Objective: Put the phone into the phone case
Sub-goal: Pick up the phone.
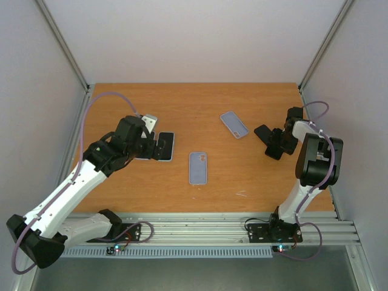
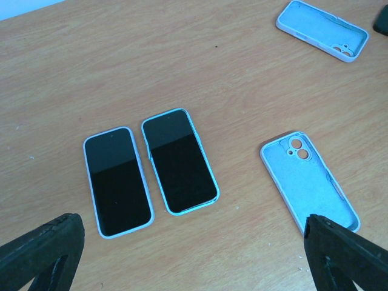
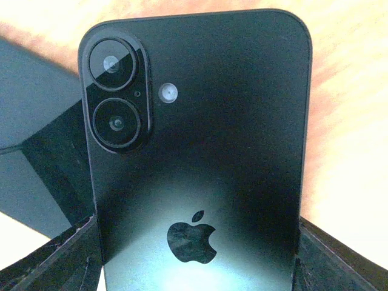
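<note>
A bare black phone fills the right wrist view, camera side toward me, apple mark low down. My right gripper is shut on it, a finger against each long edge. From above, that gripper and the phone sit at the table's right side. One empty light-blue phone case lies mid-table, inside up. A second empty case lies farther back. My left gripper hangs open over two phones in cases with nothing between its fingers.
Two phones in pale blue cases lie screen up, side by side, under my left gripper. The near empty case is to their right. Grey walls close the table's left, back and right. An aluminium rail runs along the near edge.
</note>
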Robot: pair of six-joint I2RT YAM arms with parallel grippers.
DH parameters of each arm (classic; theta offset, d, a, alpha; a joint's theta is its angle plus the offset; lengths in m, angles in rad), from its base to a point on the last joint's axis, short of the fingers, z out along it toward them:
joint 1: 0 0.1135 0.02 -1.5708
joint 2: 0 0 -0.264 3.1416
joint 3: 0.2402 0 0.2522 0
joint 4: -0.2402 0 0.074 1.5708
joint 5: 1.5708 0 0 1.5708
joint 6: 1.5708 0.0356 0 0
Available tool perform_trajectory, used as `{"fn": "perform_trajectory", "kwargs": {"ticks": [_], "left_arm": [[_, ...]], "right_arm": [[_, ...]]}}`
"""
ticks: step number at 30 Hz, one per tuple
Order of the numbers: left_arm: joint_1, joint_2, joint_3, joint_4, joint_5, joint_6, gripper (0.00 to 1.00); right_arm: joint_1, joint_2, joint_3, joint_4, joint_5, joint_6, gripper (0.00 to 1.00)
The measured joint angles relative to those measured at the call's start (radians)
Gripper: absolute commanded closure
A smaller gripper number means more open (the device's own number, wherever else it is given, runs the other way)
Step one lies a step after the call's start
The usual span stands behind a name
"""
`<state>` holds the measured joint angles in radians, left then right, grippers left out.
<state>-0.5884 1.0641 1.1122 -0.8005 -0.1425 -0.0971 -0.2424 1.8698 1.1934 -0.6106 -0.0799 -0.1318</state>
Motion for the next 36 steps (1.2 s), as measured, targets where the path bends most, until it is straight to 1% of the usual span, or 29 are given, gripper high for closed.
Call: {"fn": "perform_trajectory", "kwargs": {"ticks": [9,18,24,31,36], "left_arm": [[0.000,-0.024,0.000,0.000,-0.008,-0.034,0.00],[0.000,-0.027,0.007,0.003,0.027,-0.149,0.01],[0.000,-0.071,-0.029,0.054,0.121,-0.251,0.01],[0.000,-0.090,-0.102,0.155,0.262,-0.353,0.01],[0.000,-0.089,-0.161,0.247,0.365,-0.410,0.04]], "right_arm": [[0.008,-0.110,-0.119,-0.020,-0.052,0.008,0.54],[0.061,-0.304,-0.207,-0.013,-0.136,0.034,0.58],[0.159,-0.442,-0.274,0.021,-0.191,0.043,0.60],[0.322,-0.597,-0.341,0.079,-0.235,0.046,0.61],[0.436,-0.664,-0.372,0.138,-0.261,0.050,0.61]]}}
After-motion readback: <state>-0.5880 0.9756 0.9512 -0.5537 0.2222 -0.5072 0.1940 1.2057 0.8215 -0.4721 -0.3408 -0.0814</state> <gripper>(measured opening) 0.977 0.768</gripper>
